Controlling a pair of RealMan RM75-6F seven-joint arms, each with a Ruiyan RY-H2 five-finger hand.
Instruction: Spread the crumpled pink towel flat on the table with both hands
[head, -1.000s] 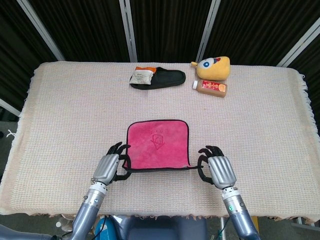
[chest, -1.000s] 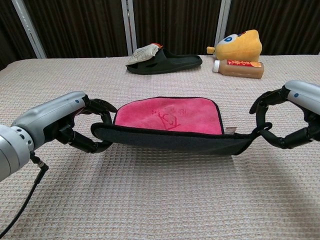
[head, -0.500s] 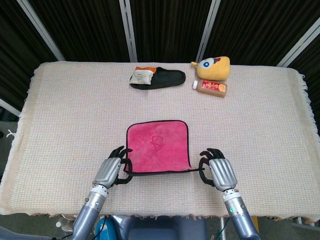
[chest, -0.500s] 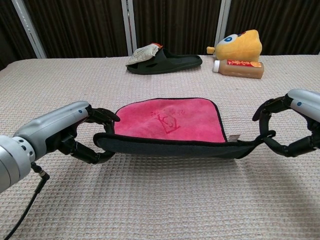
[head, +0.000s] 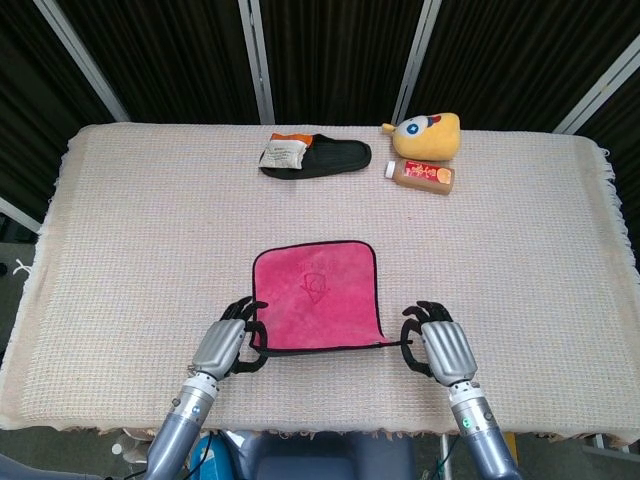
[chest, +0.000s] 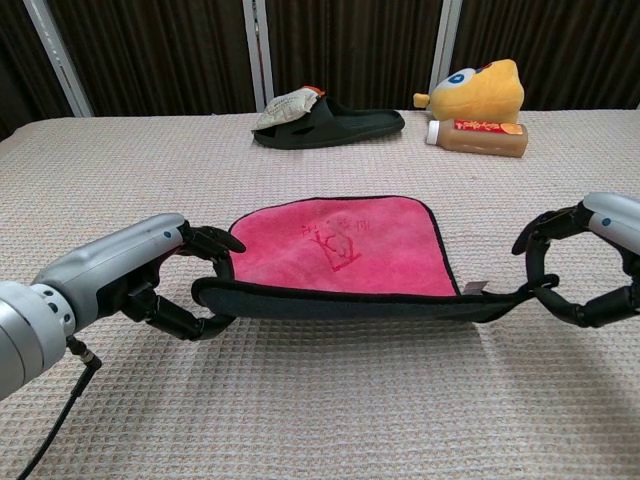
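the pink towel (head: 317, 295) has slid toward six o'clock and sunk lower over the worktop (head: 130, 230), nearly flat. the left robot hand (head: 225, 347) and right robot hand (head: 443, 346) still pinch its near corners, edge taut between them.

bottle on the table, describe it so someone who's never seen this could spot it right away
Look to the far edge of the table, right of the black slipper. The bottle lies on its side just in front of the yellow plush toy. It is the only brown thing with a red label.

Towel (head: 317, 297) between hands, slipper (head: 318, 157) behind it.
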